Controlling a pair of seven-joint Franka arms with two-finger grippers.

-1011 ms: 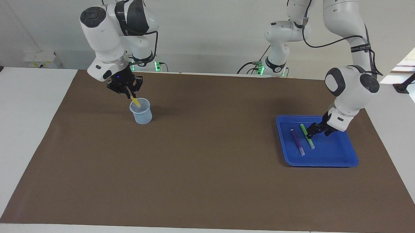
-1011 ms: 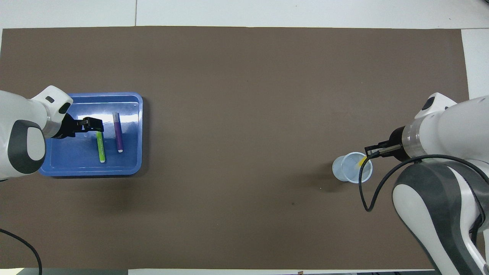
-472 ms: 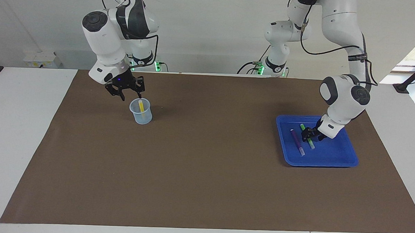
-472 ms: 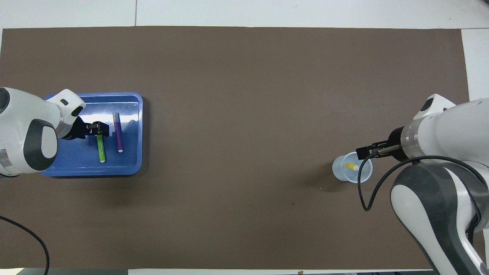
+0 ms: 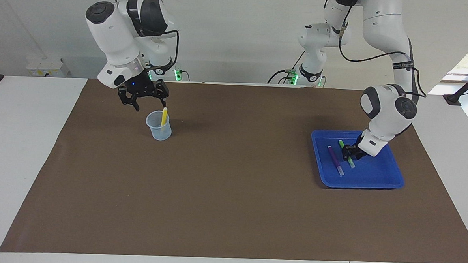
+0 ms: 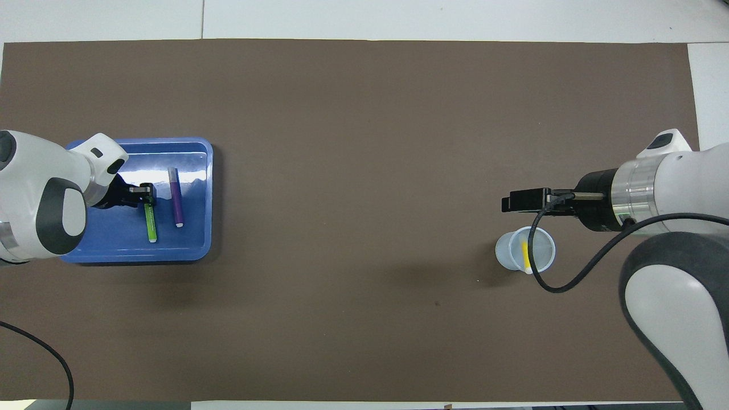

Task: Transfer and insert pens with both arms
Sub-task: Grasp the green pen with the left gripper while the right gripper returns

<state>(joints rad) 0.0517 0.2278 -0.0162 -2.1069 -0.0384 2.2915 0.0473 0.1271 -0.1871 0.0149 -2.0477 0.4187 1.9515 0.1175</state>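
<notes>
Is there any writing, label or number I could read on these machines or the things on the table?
None can be read.
Black band on the left arm: pale lettering, too small to read.
Green pen in the blue tray: a dark line of print along it, too small to read.

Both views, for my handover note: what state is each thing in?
Yellow pen: standing in the cup, leaning on its rim.
Green pen: lying in the tray, left gripper on it.
Purple pen: lying in tray, untouched.
Right gripper: open, empty, over the mat beside the cup.
</notes>
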